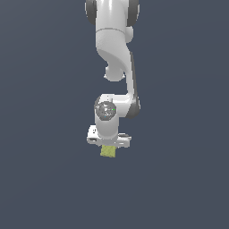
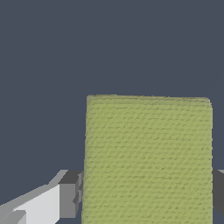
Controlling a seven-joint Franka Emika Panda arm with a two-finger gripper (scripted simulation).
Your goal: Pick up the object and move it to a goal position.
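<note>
The object (image 1: 108, 152) is a small yellow-green block with a mottled surface, directly under the white hand of the arm in the exterior view. In the wrist view the object (image 2: 148, 159) fills the space between the two fingers. My gripper (image 2: 146, 192) is shut on it, with one dark fingertip (image 2: 71, 194) against one side and the other pad (image 2: 218, 192) against the opposite side. In the exterior view the gripper (image 1: 108, 147) points straight down and the block hides its fingertips. I cannot tell whether the block rests on the surface or hangs above it.
A plain dark blue-grey surface (image 1: 179, 179) lies all around the arm. The white arm (image 1: 114, 44) comes down from the upper middle of the exterior view. No other objects or markers show.
</note>
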